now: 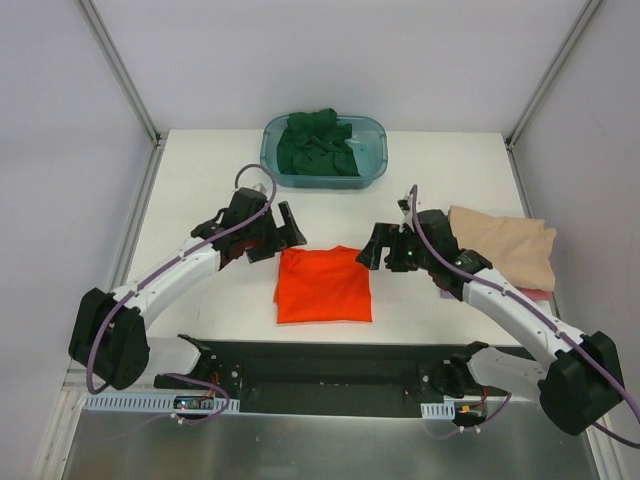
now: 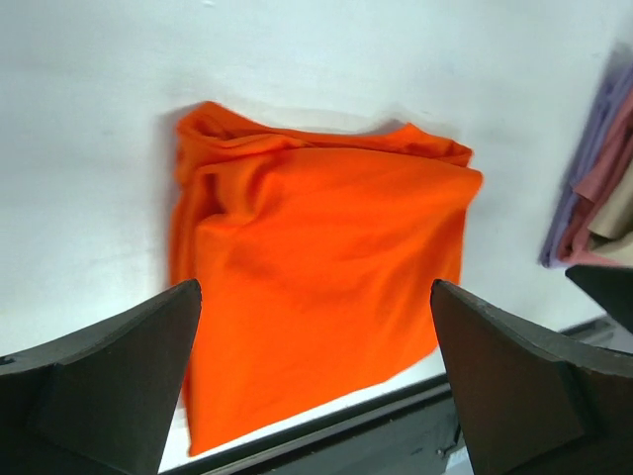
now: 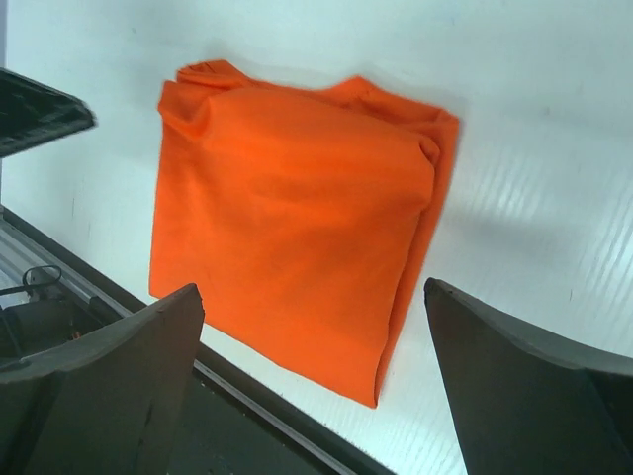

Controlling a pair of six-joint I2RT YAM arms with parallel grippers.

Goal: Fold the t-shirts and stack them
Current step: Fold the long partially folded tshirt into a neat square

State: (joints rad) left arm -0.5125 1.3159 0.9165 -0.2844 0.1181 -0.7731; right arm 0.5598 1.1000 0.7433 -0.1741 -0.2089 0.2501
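The orange-red t-shirt (image 1: 323, 285) lies folded into a square at the table's near middle; it also shows in the left wrist view (image 2: 316, 287) and the right wrist view (image 3: 287, 237). My left gripper (image 1: 293, 229) is open and empty, just above the shirt's far left corner. My right gripper (image 1: 378, 249) is open and empty, beside the shirt's far right corner. A beige t-shirt (image 1: 505, 245) tops a folded stack at the right, with pink and purple shirts (image 2: 593, 183) under it. Dark green t-shirts (image 1: 318, 143) fill the tub.
The translucent teal tub (image 1: 372, 150) stands at the table's far middle. A black rail (image 1: 320, 360) runs along the table's near edge by the arm bases. Metal frame posts rise at the far corners.
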